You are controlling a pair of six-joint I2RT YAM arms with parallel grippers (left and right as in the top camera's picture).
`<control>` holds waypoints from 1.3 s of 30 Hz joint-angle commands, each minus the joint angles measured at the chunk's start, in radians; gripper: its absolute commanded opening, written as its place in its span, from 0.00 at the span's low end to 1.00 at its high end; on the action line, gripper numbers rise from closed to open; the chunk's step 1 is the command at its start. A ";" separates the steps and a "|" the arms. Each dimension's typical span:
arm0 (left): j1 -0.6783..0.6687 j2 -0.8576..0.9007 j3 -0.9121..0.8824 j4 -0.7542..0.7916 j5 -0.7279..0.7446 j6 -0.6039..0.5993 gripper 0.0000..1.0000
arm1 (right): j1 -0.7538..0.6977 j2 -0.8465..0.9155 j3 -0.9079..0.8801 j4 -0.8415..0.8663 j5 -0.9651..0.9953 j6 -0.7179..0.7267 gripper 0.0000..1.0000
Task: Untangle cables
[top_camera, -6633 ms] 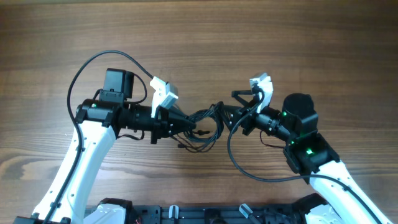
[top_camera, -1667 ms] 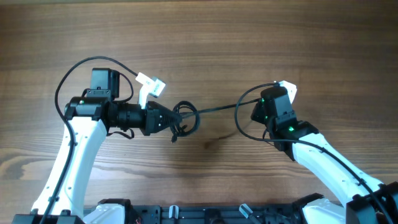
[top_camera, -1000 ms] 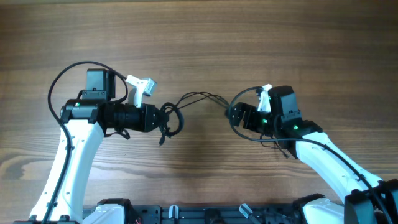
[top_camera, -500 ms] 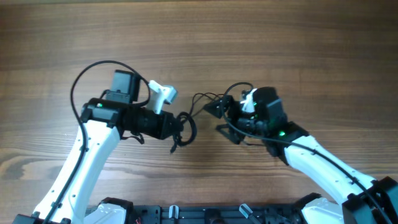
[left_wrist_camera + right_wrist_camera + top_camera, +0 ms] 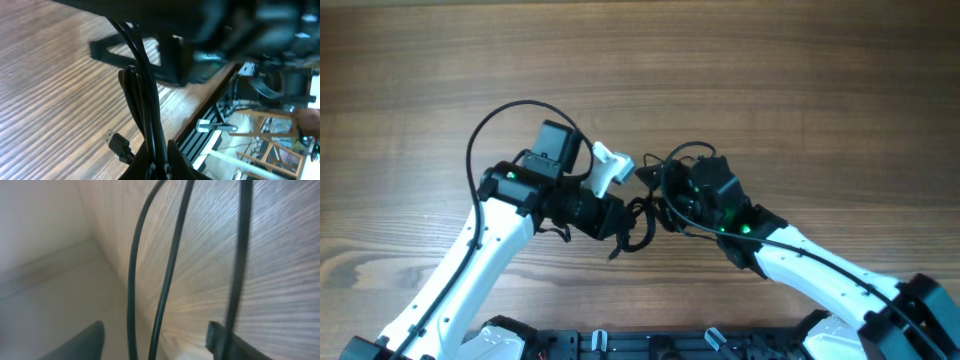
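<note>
The cables [image 5: 642, 222] are a small black tangle hanging between the two arms over the middle of the wooden table [image 5: 800, 80]. My left gripper [image 5: 625, 218] is shut on several strands of the cables [image 5: 145, 90], which rise from between its fingertips [image 5: 159, 167]. A USB plug [image 5: 117, 143] dangles just left of that grip. My right gripper [image 5: 655, 183] has come in close from the right, almost touching the left one. Its jaws stand apart around the point [image 5: 155, 332], with two thin strands [image 5: 170, 265] running between them untouched. A third strand [image 5: 240, 255] passes by the right finger [image 5: 220, 339].
A thick black arm cable [image 5: 510, 110] loops above the left arm. A white camera bracket [image 5: 612, 165] sticks out beside the left wrist. A black rail [image 5: 650, 345] runs along the table's front edge, also seen past the edge in the left wrist view.
Both arms have swung in toward the middle. The right gripper has moved left up to the bundle and its jaws have narrowed around strands. The slack cable has bunched up.
</note>
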 commanded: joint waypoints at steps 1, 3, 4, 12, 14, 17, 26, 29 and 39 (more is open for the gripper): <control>-0.028 -0.016 0.006 0.002 0.002 -0.006 0.04 | 0.003 0.045 -0.005 0.005 0.040 -0.024 0.30; -0.028 -0.016 0.006 -0.007 -0.048 -0.006 0.04 | 0.002 0.048 -0.005 0.002 0.024 -0.134 0.04; -0.028 -0.016 0.006 -0.012 -0.069 -0.006 0.05 | 0.002 0.048 -0.005 0.003 0.019 -0.173 0.04; -0.028 -0.016 0.006 -0.037 -0.154 -0.022 0.14 | 0.002 0.016 -0.005 -0.037 0.002 -0.563 0.04; -0.028 -0.016 0.006 -0.024 -0.154 -0.043 0.19 | 0.002 -0.002 -0.005 -0.043 0.001 -0.597 0.04; -0.028 -0.016 0.006 0.016 -0.154 -0.079 0.29 | 0.002 -0.037 -0.005 -0.040 -0.021 -0.694 0.04; -0.029 -0.016 0.006 0.049 -0.138 -0.064 0.50 | 0.002 -0.081 -0.005 -0.050 -0.016 -0.829 0.04; -0.033 -0.016 0.003 0.048 -0.055 0.014 0.49 | 0.002 -0.081 -0.005 -0.051 -0.012 -0.831 0.04; -0.055 -0.016 -0.127 0.154 -0.042 0.014 0.39 | 0.002 -0.081 -0.005 -0.055 -0.018 -0.821 0.04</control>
